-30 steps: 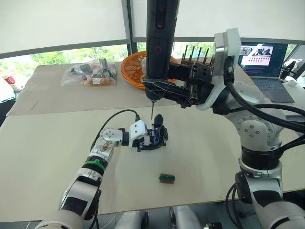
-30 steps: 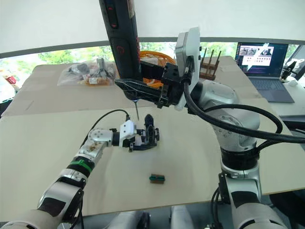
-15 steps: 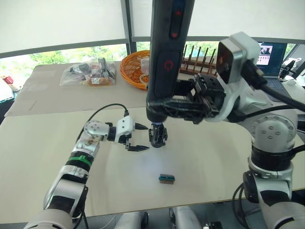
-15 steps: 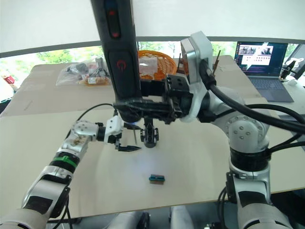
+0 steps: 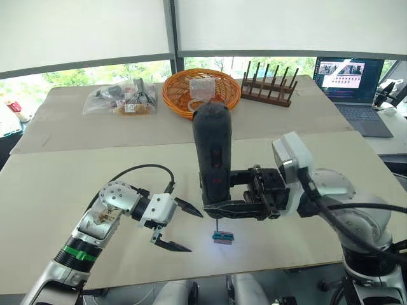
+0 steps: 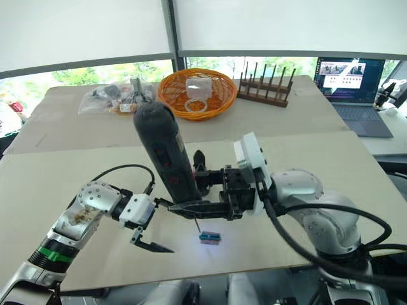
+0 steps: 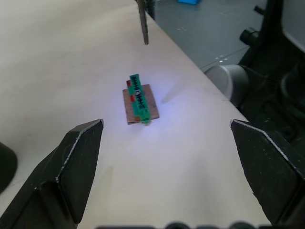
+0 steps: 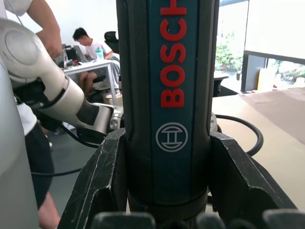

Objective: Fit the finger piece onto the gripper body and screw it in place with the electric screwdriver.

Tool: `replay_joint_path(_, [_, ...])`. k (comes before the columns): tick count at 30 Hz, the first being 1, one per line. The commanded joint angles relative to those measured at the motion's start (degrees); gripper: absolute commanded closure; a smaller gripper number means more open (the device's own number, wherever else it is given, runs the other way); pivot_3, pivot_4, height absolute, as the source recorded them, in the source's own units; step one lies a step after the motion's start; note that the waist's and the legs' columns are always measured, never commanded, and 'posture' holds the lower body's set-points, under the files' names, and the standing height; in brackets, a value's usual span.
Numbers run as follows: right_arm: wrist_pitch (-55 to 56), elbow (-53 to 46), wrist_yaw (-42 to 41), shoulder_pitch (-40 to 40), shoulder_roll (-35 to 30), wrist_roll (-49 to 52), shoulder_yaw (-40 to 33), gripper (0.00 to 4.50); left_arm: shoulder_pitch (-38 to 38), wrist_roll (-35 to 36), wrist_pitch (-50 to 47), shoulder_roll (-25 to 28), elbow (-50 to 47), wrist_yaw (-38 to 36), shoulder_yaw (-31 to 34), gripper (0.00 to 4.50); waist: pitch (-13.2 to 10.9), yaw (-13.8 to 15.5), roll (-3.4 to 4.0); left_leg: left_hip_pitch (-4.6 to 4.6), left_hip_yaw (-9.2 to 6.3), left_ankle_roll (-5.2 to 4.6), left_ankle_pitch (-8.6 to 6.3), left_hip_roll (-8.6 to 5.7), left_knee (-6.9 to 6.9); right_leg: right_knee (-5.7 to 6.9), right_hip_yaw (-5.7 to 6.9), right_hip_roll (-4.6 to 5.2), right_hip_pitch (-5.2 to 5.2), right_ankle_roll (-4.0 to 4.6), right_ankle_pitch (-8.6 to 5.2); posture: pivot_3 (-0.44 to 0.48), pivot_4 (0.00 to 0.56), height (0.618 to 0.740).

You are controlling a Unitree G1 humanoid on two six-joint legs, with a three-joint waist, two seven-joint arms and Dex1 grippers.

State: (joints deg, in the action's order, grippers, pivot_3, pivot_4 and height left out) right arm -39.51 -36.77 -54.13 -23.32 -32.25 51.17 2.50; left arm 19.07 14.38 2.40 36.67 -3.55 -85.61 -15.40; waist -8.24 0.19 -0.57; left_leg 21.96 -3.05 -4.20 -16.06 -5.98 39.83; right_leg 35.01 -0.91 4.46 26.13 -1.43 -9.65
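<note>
Screwdriver (image 5: 213, 155) upright in right gripper (image 5: 236, 206), bit above the small green block (image 5: 222, 237).

Clamped between both right fingers; bit tip hanging just over the block on the table (image 5: 57, 190), lit bluish. Gripper body (image 6: 199, 160) mostly hidden behind the screwdriver. Left gripper (image 5: 177, 227) spread wide, empty, just beside the block.

— What is hidden on the table?
— The gripper body (image 6: 200, 161) is mostly covered by the electric screwdriver (image 6: 166, 160).
— And the bit?
— Its upper part is cut off in the left wrist view.
</note>
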Motion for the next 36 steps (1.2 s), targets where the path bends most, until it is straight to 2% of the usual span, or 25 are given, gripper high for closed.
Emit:
replay_joint_path(1, [5.0,-3.4,0.2,2.7,0.5,-3.3,0.9,2.57,-1.2,-1.0,1.6,-1.5,-1.2,3.0,-1.1,0.00,0.0,0.2,0.00,0.02,0.00,0.00,0.00,0.00,-0.01,-0.01,0.00,-0.01,0.02,0.00,0.00,0.000,0.150,0.740])
replay_joint_path(5, [7.9,-3.3,0.9,4.7,1.0,-6.7,1.5,2.57,-2.0,-1.7,2.2,-2.5,-1.5,5.2,-1.7,0.00,0.0,0.4,-0.01,0.09,0.04,0.30,0.18,-0.02,0.02,-0.01,-0.03,-0.01,0.07,0.00,0.00,0.000,0.150,0.740])
replay_joint_path(11, [9.9,-3.4,0.9,7.9,0.2,-7.8,0.5,2.57,-1.9,-2.3,1.5,-3.9,-1.2,8.2,-2.2,0.00,0.0,0.5,-0.03,0.07,0.03,0.24,0.14,-0.01,0.01,-0.01,-0.01,-0.01,0.05,0.00,0.00,0.000,0.150,0.740])
replay_joint_path(36, [11.4,-2.9,0.3,11.6,-0.5,-9.2,1.2,2.57,-1.7,-2.9,1.8,-4.1,-0.5,9.2,-4.2,0.00,0.0,0.5,-0.03,0.04,0.03,0.18,0.11,-0.01,0.02,-0.01,-0.01,-0.02,0.02,0.00,0.00,0.000,0.150,0.740])
